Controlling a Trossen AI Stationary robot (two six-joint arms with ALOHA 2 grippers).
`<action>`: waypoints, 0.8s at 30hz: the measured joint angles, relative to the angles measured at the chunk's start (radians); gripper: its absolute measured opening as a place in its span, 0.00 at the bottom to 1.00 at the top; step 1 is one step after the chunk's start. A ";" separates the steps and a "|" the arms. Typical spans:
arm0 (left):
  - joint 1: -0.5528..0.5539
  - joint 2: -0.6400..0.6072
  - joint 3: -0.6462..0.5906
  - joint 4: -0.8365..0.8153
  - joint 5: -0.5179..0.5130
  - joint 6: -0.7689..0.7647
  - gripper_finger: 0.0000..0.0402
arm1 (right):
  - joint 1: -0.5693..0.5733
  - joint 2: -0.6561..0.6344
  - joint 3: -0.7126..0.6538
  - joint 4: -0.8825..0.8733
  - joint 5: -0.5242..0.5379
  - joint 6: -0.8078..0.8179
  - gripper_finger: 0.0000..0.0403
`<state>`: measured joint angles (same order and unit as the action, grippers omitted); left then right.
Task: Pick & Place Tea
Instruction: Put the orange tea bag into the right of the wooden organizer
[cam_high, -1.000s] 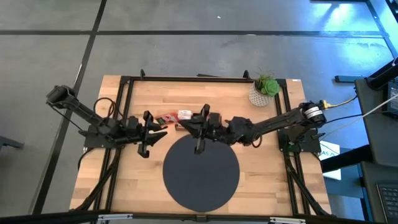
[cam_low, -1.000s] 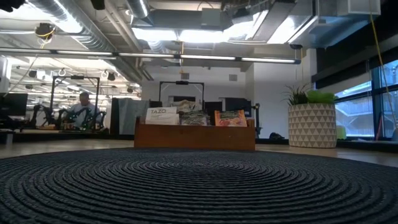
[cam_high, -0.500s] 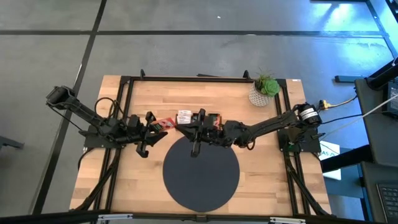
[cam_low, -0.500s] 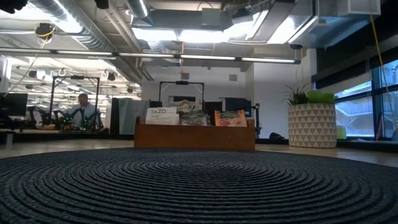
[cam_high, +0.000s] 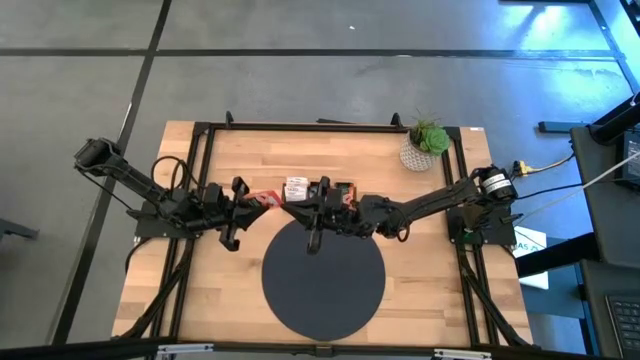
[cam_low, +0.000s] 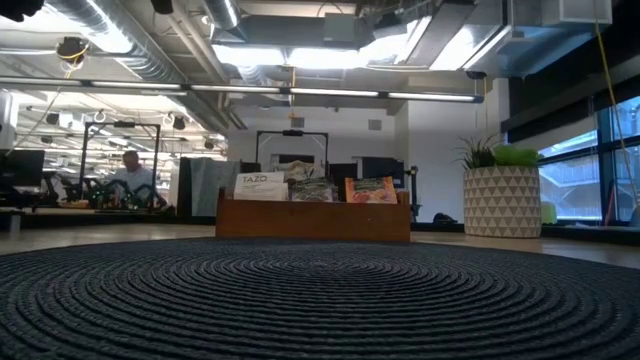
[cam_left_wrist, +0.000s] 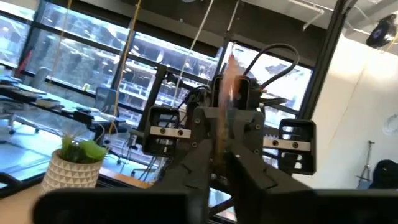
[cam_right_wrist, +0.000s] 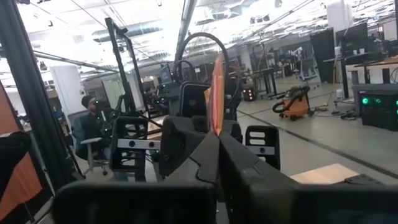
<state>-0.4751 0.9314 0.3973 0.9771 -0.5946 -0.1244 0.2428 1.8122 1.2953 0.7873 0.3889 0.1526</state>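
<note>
Since a moment ago, your right gripper (cam_high: 312, 243) has slid a little toward the left side of the tabletop, and your left gripper (cam_high: 232, 238) has squeezed in on a sachet. Now your left gripper is pinched on a thin orange tea sachet (cam_left_wrist: 227, 93), which stands up on edge between its dark fingers (cam_left_wrist: 205, 168). Your right gripper is closed on the same flat orange tea sachet (cam_right_wrist: 216, 93). Both grippers sit near the middle of the light wooden tabletop (cam_high: 420, 290), at the far rim of the big dark round woven mat (cam_high: 323, 280). The brown wooden three-part tray (cam_low: 313, 217) stands just past that rim, with more sachets, white, dark and orange, sticking up out of it. The white patterned pot with a green plant (cam_high: 424, 148) sits near the far right corner.
</note>
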 joint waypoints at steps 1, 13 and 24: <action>0.000 0.000 0.000 0.000 -0.006 0.006 0.08 | 0.000 0.000 0.000 0.000 0.000 -0.001 0.05; 0.001 -0.023 0.021 -0.135 -0.018 0.038 0.01 | 0.000 -0.157 0.000 -0.464 -0.131 0.135 0.19; 0.195 0.055 0.469 -1.280 0.322 -0.225 0.01 | -0.006 -0.327 0.000 -0.828 -0.143 0.257 0.54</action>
<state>-0.2803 0.9859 0.8659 -0.3030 -0.2724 -0.3492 0.2365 1.4857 1.2957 -0.0407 0.2460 0.4095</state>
